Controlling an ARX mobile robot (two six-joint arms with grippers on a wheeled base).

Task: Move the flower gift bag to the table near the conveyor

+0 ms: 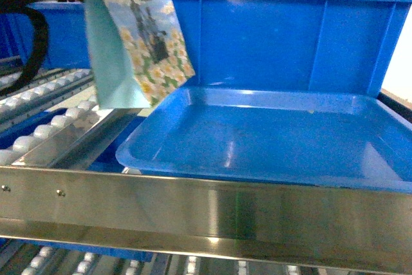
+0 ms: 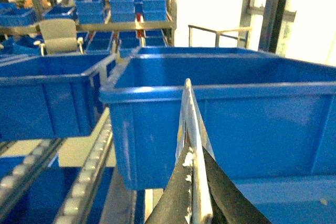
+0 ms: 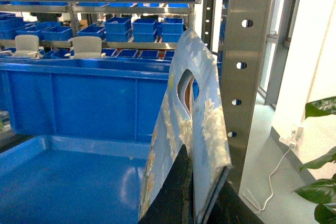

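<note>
The left hand (image 2: 191,203) is pinching the flower gift bag (image 1: 138,40) by its edge (a thin grip); swinging could snag the blue bin (image 1: 270,133).

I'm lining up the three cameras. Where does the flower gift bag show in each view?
Head: the flower gift bag hangs top left, over the left corner of the tray.
Left wrist: bottom centre, edge-on between the jaws.
Right wrist: lower centre-right, flowered face and handle hole showing, between the jaws; possibly a second bag.
Shared landmark: the tall blue bin behind it.
</note>
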